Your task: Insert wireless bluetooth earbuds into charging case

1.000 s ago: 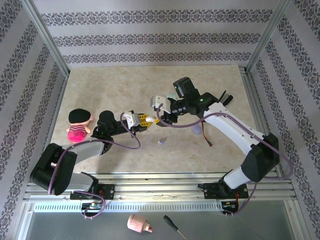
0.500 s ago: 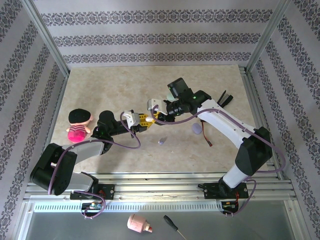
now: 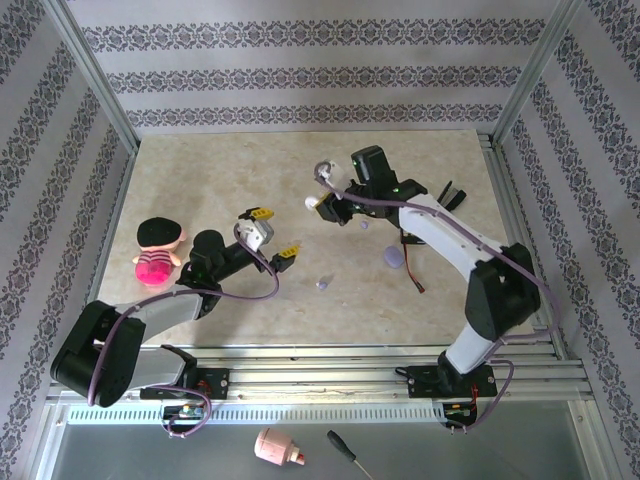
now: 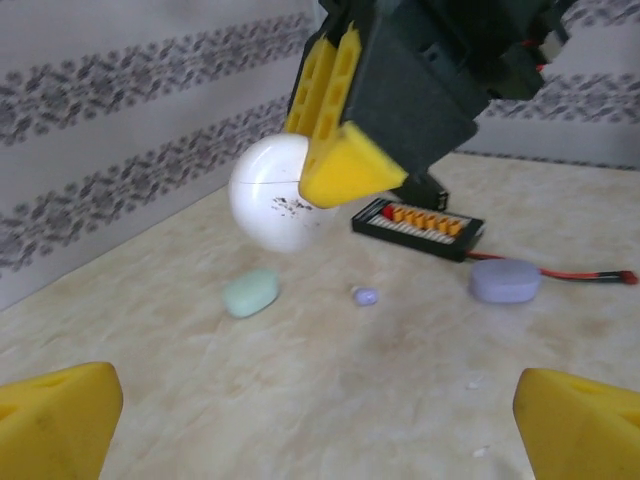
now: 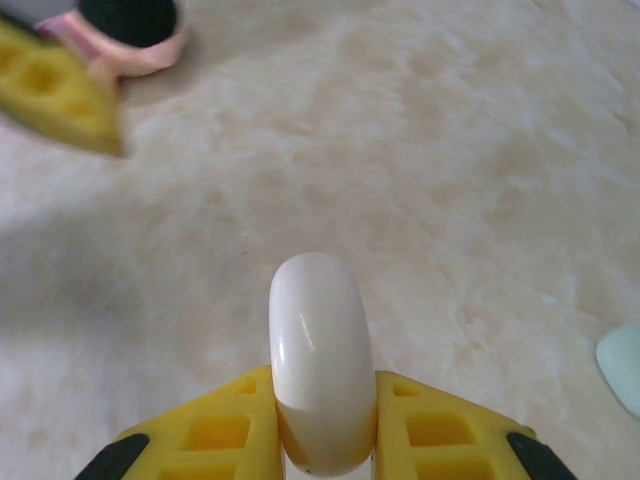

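Note:
My right gripper [image 3: 320, 203] [image 5: 322, 400] is shut on a white pebble-shaped charging case [image 3: 310, 202] [image 5: 320, 330] [image 4: 265, 195], held closed and edge-up above the table. My left gripper [image 3: 270, 232] [image 4: 318, 420] stands open and empty a short way to the left of it. A lilac earbud [image 3: 323, 284] lies on the table between the arms. In the left wrist view a lilac bud [image 4: 366, 296] rests between a pale green case [image 4: 250, 293] [image 5: 620, 370] and a lilac case [image 4: 505, 281] [image 3: 394, 257].
A pink doll with a black cap [image 3: 158, 250] [image 5: 130, 30] lies at the left. A black charger board [image 4: 418, 217] with a red wire [image 3: 413, 265] lies at the right. A pink object [image 3: 278, 447] and a screwdriver [image 3: 345, 452] lie below the front rail.
My left gripper opened and drew back to the left. My right gripper shut on the white case and carried it away toward the back.

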